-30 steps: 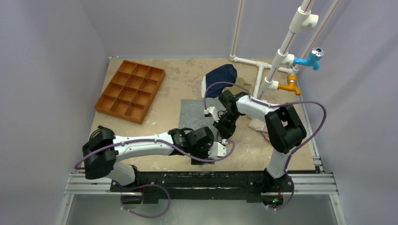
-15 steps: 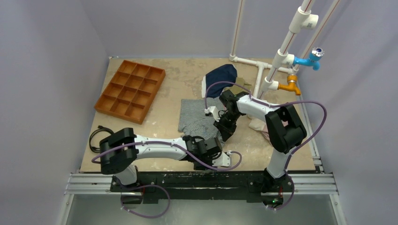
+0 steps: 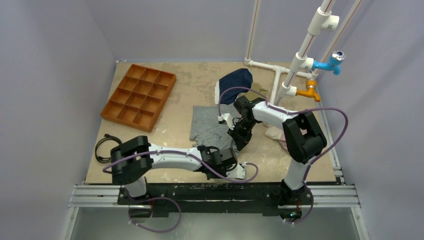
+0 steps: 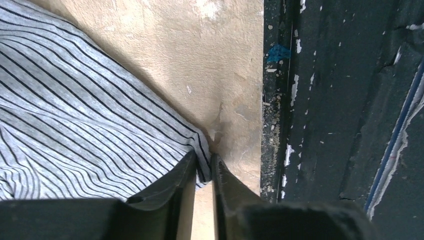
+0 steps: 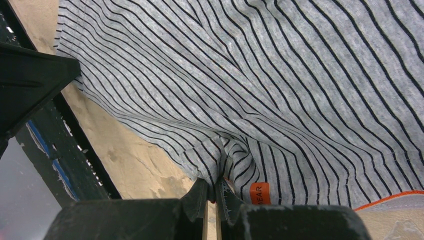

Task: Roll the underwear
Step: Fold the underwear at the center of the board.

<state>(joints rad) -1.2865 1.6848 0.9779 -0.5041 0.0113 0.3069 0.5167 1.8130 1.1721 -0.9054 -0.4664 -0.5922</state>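
Down at the near edge of the surface [image 3: 185,90], the underwear [image 3: 209,124], grey with fine dark stripes, lies spread close to the middle with its near hem rumpled. The left gripper [image 4: 204,162] sits low at the cloth's near corner, around five o'clock, its fingers almost together and pinching that corner right beside the black rail [image 4: 325,125]. The right gripper [image 5: 216,187] has its fingers together, clamped on a puckered fold at the four o'clock edge, just beside a small orange label [image 5: 259,193]. At ten o'clock from the garment sits an orange compartment tray [image 3: 139,96], well apart. At one o'clock a navy garment [image 3: 236,80] lies near the white pipes [image 3: 300,57].
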